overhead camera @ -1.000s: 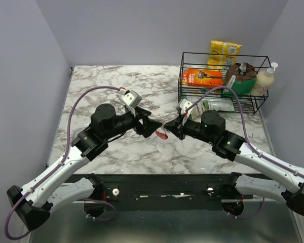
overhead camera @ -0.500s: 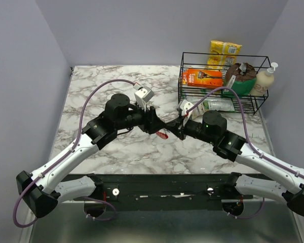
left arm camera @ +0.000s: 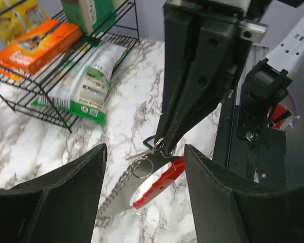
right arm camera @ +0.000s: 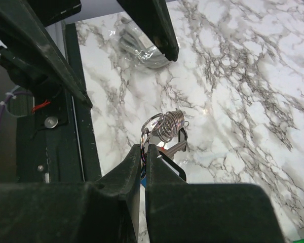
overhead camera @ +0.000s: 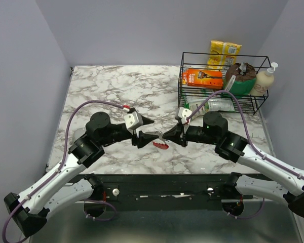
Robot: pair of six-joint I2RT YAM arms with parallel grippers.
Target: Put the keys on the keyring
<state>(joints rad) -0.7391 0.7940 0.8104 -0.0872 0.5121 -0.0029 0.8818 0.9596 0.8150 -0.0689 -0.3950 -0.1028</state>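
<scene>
My right gripper (overhead camera: pixel 165 136) is shut on a thin silvery split ring (right arm camera: pixel 148 132) of the key bunch and holds it well above the marble. The red keyring (overhead camera: pixel 161 145) hangs below it, its tip well above the table; it also shows in the left wrist view (left arm camera: pixel 161 180). A coil of wire rings (right arm camera: pixel 171 124) and a key with a dark head (right arm camera: pixel 178 148) sit beyond my right gripper (right arm camera: pixel 145 147). A loose silvery ring (left arm camera: pixel 142 167) hangs beside the red loop. My left gripper (overhead camera: pixel 150 130) is open and empty, its fingers (left arm camera: pixel 66 192) on either side of the bunch, not touching it.
A black wire basket (overhead camera: pixel 258 58) at the back right holds an orange box (overhead camera: pixel 202 77) and bags. A soap bottle (overhead camera: pixel 266 78) and a yellow packet (overhead camera: pixel 224 49) stand beside it. A grey wrapped item (right arm camera: pixel 142 48) lies on the marble near the left arm.
My left arm has shifted slightly nearer, jaws open. My right gripper has shifted slightly nearer with the bunch still in it.
</scene>
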